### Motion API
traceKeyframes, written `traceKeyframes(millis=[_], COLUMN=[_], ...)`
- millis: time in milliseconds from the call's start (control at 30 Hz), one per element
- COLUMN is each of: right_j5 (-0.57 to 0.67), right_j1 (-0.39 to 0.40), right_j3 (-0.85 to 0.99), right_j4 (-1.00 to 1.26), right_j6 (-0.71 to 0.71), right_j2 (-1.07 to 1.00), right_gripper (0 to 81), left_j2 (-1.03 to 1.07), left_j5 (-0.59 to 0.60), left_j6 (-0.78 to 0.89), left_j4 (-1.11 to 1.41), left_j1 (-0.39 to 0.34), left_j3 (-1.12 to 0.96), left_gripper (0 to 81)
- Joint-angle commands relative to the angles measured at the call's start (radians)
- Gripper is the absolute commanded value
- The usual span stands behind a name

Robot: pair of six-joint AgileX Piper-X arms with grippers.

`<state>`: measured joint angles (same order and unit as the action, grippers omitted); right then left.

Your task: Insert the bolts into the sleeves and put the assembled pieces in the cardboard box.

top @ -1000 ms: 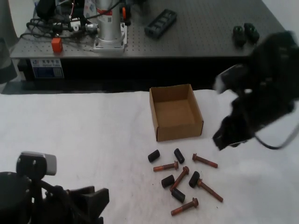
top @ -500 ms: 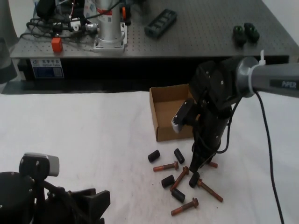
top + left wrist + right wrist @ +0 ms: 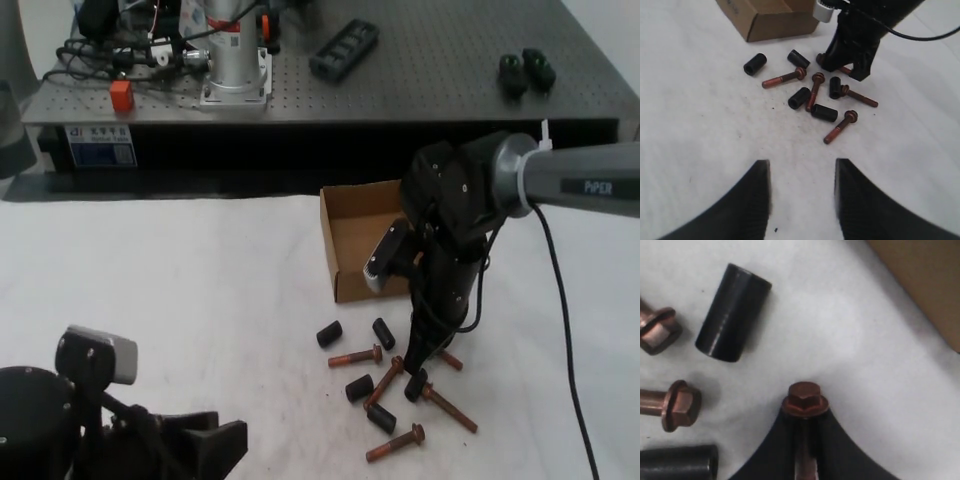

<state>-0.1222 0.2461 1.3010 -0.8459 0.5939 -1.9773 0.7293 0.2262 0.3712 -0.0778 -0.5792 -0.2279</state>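
Several copper bolts [image 3: 355, 356] and black sleeves [image 3: 329, 333] lie scattered on the white cloth in front of the open cardboard box [image 3: 375, 240]. My right gripper [image 3: 418, 362] stands down among them by the box's front right corner. In the right wrist view, its fingers [image 3: 775, 440] press on both sides of one bolt's shaft, and the hex head [image 3: 805, 399] sticks out past the tips, low on the cloth. A sleeve [image 3: 732, 312] lies close by. My left gripper [image 3: 802, 200] hangs open and holds nothing, near the bench's front left, short of the pile [image 3: 815, 95].
The box's front wall [image 3: 780, 25] stands just behind the parts. At the back is a metal breadboard table [image 3: 420, 60] with cables, a cylinder mount and small black parts. White cloth stretches bare to the left and right of the pile.
The right arm swung in from the right and dropped onto the bolts beside the box, then settled slightly lower. The left arm shifted a little to the right.
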Motion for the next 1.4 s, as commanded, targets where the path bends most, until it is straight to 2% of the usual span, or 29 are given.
traceKeyframes(millis=[0,167,333,567,633,867,1067,1367], right_j5=[0.016,0.26,0.375,0.391,0.431,0.452,0.452,0.454], right_j1=[-0.026,-0.088,-0.143,-0.152,-0.152,-0.152,-0.152,-0.152], right_j3=[0.005,-0.058,-0.256,-0.48,-0.534,-0.631,-0.637,-0.637], right_j4=[0.011,0.004,0.084,0.101,0.101,0.111,0.121,0.12], right_j6=[-0.073,-0.243,-0.37,-0.486,-0.498,-0.51,-0.51,-0.51], right_j2=[0.044,0.22,0.476,0.807,0.875,0.976,0.975,0.975], right_gripper=[2.9,2.9,2.9,2.9,2.9,2.9,2.9,2.9], left_j2=[0.046,0.249,0.522,0.9,0.996,1.295,1.415,1.469], left_j5=[0.04,0.076,0.076,0.069,0.066,-0.006,-0.063,-0.087], left_j6=[-0.053,-0.175,-0.331,-0.547,-0.598,-0.646,-0.725,-0.805], left_j4=[-0.002,-0.027,-0.223,-0.478,-0.559,-0.883,-0.934,-0.911], left_j1=[-0.002,-0.002,-0.002,-0.002,-0.002,-0.004,-0.004,-0.006], left_j3=[-0.049,-0.21,-0.479,-0.897,-1.015,-1.378,-1.484,-1.494], left_gripper=[30.3,30.3,30.3,30.3,30.3,30.3,30.3,30.3])
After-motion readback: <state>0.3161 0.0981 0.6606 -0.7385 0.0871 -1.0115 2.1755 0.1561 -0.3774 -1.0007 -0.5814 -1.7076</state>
